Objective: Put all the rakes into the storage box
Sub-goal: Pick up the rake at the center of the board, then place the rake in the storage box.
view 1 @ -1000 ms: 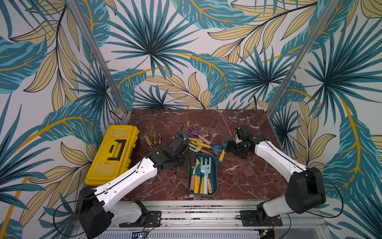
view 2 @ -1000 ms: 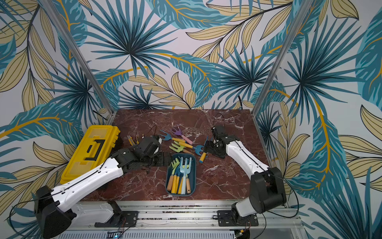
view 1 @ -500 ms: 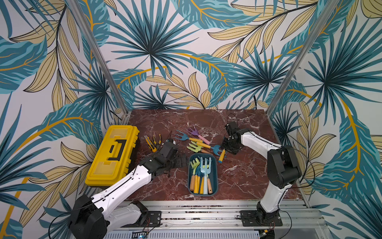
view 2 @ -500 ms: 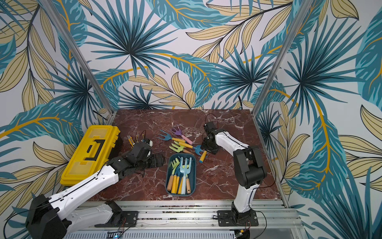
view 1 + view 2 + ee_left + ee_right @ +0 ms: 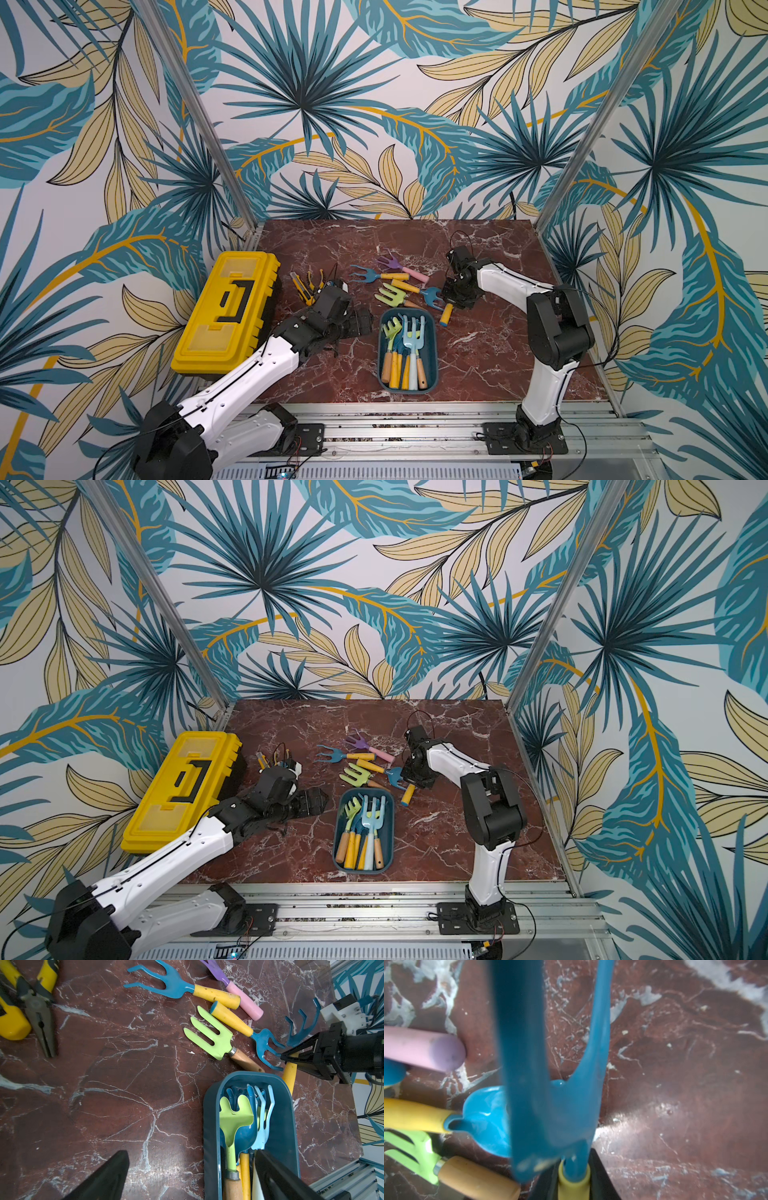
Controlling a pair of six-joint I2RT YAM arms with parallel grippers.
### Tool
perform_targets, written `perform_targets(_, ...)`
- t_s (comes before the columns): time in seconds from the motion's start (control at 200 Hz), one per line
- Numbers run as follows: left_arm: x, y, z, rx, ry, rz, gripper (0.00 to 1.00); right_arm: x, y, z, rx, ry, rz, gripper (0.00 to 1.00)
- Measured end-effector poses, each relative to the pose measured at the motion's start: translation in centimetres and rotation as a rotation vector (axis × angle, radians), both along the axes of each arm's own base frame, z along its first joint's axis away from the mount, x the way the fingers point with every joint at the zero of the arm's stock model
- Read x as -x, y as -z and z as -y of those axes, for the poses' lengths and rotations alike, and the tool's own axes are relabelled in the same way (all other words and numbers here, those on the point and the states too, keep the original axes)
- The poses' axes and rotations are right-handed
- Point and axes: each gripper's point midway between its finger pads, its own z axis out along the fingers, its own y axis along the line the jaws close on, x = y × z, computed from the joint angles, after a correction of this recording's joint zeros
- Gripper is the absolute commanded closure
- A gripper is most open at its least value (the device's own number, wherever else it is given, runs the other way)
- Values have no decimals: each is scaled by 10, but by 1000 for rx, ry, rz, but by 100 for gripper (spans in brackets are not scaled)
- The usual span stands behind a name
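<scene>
While the left gripper (image 5: pixel 366 326) hangs with its jaws spread wide just beside the left side of the storage box (image 5: pixel 434 357), the right gripper (image 5: pixel 286 1058) pinches its jaws shut on the yellow handle of the blue rake (image 5: pixel 550 1105). That rake sits outside the box, just past its far right corner, tines pointing away from it, while several other hand tools (image 5: pixel 409 353) lie inside the box.

Clutter on the marble tabletop (image 5: pixel 494 345)
A closed yellow toolbox (image 5: pixel 226 309) sits at its side edge; yellow-handled pliers (image 5: pixel 38 1014) and a yellow cutter (image 5: pixel 300 287) lie just beside it.
</scene>
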Motion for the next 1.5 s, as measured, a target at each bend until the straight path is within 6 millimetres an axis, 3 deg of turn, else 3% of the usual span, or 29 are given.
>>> perform_targets(0.215, 4, -5, -4, 19, -12, 19, 0, 17, -50, 5, -21, -20, 115, 85)
perform_targets(0.351, 10, -3, -12, 29, -37, 34, 0, 41, -82, 2, -58, -69, 194, 85)
perform_targets(0.461, 13, -2, -18, 28, -60, 48, 0, 71, -94, -13, -102, -146, 222, 85)
perform_targets(0.596, 12, -4, -24, 33, -93, 71, 0, 110, -105, -47, -184, -282, 240, 85)
perform_targets(0.726, 11, -1, -27, 30, -106, 76, 0, 148, -100, -84, -273, -410, 207, 85)
perform_targets(0.857, 14, 9, -30, 16, -112, 60, 0, 175, -87, -106, -307, -478, 161, 85)
perform_targets(1.172, 17, 9, -34, 23, -121, 70, 0, 189, -54, -132, -271, -501, 88, 84)
perform_targets(1.327, 17, 7, -34, 28, -122, 77, 0, 193, -32, -139, -227, -505, 32, 53)
perform_targets(1.503, 16, 7, -35, 28, -125, 77, 0, 187, -41, -133, -189, -475, 65, 38)
